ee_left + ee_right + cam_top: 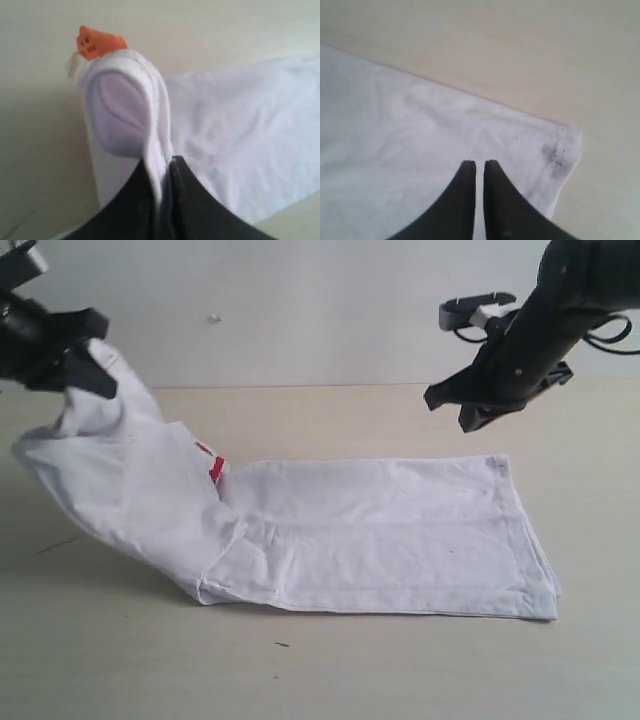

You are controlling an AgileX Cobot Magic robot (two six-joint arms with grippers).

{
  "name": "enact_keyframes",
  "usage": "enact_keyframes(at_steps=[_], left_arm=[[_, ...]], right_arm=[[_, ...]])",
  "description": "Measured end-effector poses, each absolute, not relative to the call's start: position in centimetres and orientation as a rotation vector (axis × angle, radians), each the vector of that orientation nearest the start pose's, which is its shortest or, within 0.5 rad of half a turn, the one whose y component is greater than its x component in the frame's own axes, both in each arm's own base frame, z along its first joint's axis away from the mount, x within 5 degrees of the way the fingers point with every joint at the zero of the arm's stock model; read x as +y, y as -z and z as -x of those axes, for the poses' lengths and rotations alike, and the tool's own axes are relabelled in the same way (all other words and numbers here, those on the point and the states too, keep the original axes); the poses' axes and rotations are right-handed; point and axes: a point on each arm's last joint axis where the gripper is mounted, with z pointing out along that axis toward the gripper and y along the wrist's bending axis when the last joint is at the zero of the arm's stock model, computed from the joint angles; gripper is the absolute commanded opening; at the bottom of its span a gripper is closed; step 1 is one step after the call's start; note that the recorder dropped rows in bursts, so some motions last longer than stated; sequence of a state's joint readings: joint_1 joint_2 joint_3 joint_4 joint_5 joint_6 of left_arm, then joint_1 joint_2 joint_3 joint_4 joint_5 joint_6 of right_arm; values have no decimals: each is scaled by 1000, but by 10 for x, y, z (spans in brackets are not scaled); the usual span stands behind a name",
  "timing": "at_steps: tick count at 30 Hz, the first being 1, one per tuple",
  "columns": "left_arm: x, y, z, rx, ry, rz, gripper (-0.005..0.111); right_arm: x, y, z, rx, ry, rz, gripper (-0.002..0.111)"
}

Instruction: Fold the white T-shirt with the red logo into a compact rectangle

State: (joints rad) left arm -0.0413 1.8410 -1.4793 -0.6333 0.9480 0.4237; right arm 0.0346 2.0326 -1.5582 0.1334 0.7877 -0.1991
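Left gripper (88,352), exterior view: clamped tight on the collar end of the white T-shirt (380,530), held high off the table (420,670). Rest of shirt flat, already narrowed to a long band, with a sliver of the red logo (215,468) peeking out at the lifted fold. Right gripper (478,412) up over the far hem corner (500,464), apart from cloth, carrying nothing. Risk: one-handed carry-over, so lifted edge likely to sag and land skewed.

Left wrist view: jaws pinched on a thin bunch of fabric, orange neck tag (97,42) sticking out above. Small bite; could slip free mid-fold, or drag the lower layers along.

Right wrist view: jaws narrow, almost touching, empty, hovering above that hem corner. Nothing pinning this end; could slide or bunch once pulled.
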Motion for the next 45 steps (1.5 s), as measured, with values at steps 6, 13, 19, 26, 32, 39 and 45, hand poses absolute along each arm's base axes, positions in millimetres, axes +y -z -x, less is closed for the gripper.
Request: enact_keyframes(at_steps=[6, 13, 19, 26, 32, 39, 45], left_arm=[[-171, -294, -376, 2528, 786, -501, 0], [-284, -281, -362, 2412, 867, -679, 0], [-364, -227, -353, 2405, 901, -870, 33], [-405, -198, -335, 2384, 816, -1066, 64], [-371, -240, -358, 2400, 486, -995, 60], [-303, -295, -380, 2451, 322, -876, 59], [-259, -317, -386, 2493, 278, -782, 59]], right_arm=[[-3, -284, -426, 2595, -116, 90, 5], [-41, -351, -392, 2540, -95, -28, 5], [-35, -367, -380, 2520, -187, -39, 5], [-32, -365, -380, 2527, -231, -24, 6], [-32, -323, -389, 2642, -262, -10, 29], [-32, -252, -392, 2845, -321, -43, 44], [-32, -188, -384, 2997, -351, -60, 44]])
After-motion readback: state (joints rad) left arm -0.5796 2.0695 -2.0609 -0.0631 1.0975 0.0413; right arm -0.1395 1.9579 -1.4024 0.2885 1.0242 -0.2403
